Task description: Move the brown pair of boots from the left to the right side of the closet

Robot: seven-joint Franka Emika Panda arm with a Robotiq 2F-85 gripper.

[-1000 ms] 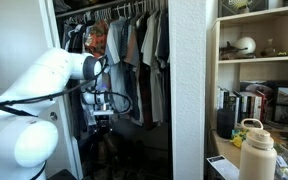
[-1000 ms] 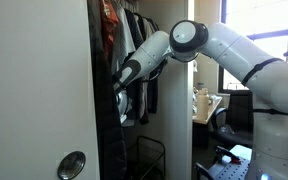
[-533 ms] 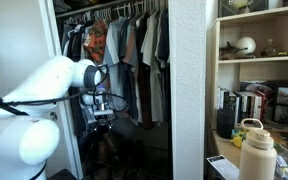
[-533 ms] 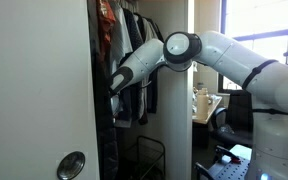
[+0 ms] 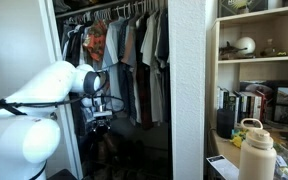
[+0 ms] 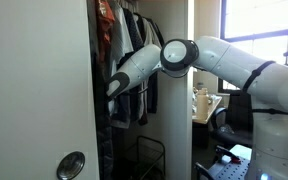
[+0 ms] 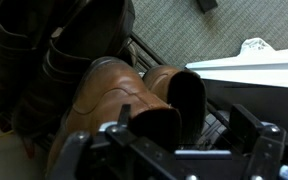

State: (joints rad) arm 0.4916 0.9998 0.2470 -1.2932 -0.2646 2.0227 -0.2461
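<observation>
In the wrist view the brown boots [image 7: 114,90] fill the middle of the frame. They stand side by side on a wire rack in the closet, tan leather toes towards 9 o'clock and their dark open shafts towards 4 o'clock. The gripper [image 7: 179,125] comes in from 6 o'clock with its jaws spread wide, one finger at 7 o'clock and one at 4 o'clock. The nearer boot's shaft lies in the gap between them, and I cannot tell whether either pad touches the leather. A pair of dark boots [image 7: 69,40] stands just beside the brown pair at 10 o'clock. The wire rack [image 7: 216,112] runs on just past the boots at 3 o'clock, with a white panel [image 7: 249,68] beyond it at 2 o'clock and grey carpet [image 7: 179,25] at 1 o'clock. In an exterior view the white arm [image 5: 54,90] bends down into the closet at 9 o'clock, and the gripper [image 5: 101,122] hangs low beneath the hanging clothes [image 5: 134,50]. The boots are lost in shadow there. A shelf unit [image 5: 259,60] stands at 3 o'clock and a pale bottle [image 5: 256,150] at 5 o'clock. In an exterior view the arm [image 6: 174,55] reaches from 3 o'clock behind the closet's edge, hiding the gripper, and a round door knob [image 6: 72,165] sits at 7 o'clock.
</observation>
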